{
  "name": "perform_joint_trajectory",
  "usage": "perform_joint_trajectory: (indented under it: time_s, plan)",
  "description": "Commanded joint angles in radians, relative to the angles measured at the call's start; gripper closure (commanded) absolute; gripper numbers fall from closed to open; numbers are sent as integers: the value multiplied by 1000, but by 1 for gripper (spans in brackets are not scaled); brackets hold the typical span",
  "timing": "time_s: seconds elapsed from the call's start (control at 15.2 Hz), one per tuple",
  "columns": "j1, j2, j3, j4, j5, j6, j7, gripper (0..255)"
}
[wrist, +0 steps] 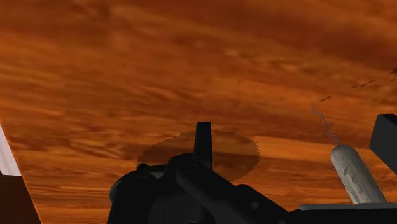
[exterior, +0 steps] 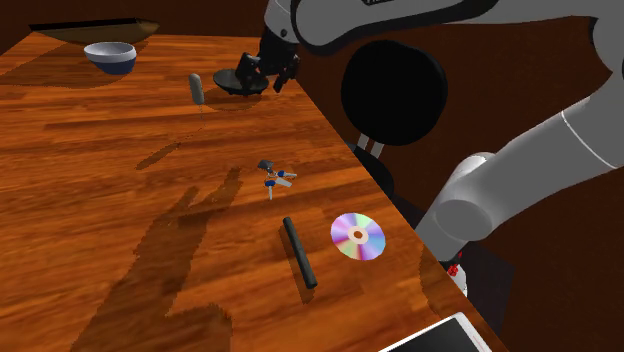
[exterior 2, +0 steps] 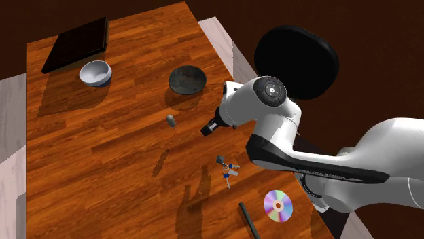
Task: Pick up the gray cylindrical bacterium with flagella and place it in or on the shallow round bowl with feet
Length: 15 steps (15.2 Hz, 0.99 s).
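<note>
The gray cylindrical bacterium (exterior: 196,88) (exterior 2: 170,120) shows left of the dark shallow bowl (exterior: 240,84) (exterior 2: 187,79), with thin flagella trailing from it. A slim shadow lies on the wood apart from it, and I cannot tell whether it rests on the table. My gripper (exterior: 277,74) (exterior 2: 209,127) hovers beside the bowl, on the side toward the table's edge, clear of the bacterium. In the wrist view the gripper (wrist: 294,127) is open; the bacterium (wrist: 352,173) stands just inside one finger (wrist: 385,137), not clasped.
A white and blue bowl (exterior: 110,57) (exterior 2: 95,72) and a flat black tray (exterior 2: 76,45) sit at the far end. Nearer the stand lie a small blue toy (exterior: 275,179) (exterior 2: 226,168), a black stick (exterior: 299,252) and a shiny disc (exterior: 357,236) (exterior 2: 277,204).
</note>
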Motion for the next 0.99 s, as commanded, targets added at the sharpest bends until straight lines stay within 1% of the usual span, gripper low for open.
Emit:
perform_joint_trajectory:
  time_s: [0.0, 0.26, 0.46, 0.59, 0.92]
  plan:
    - [-11, 68, 38, 35, -26, 63, 61, 0]
    - [-39, 199, 107, 121, -113, 157, 192, 0]
    - [-56, 305, 152, 205, -215, 207, 310, 0]
    - [-58, 373, 171, 263, -291, 227, 389, 0]
    - [-56, 436, 167, 277, -346, 267, 425, 0]
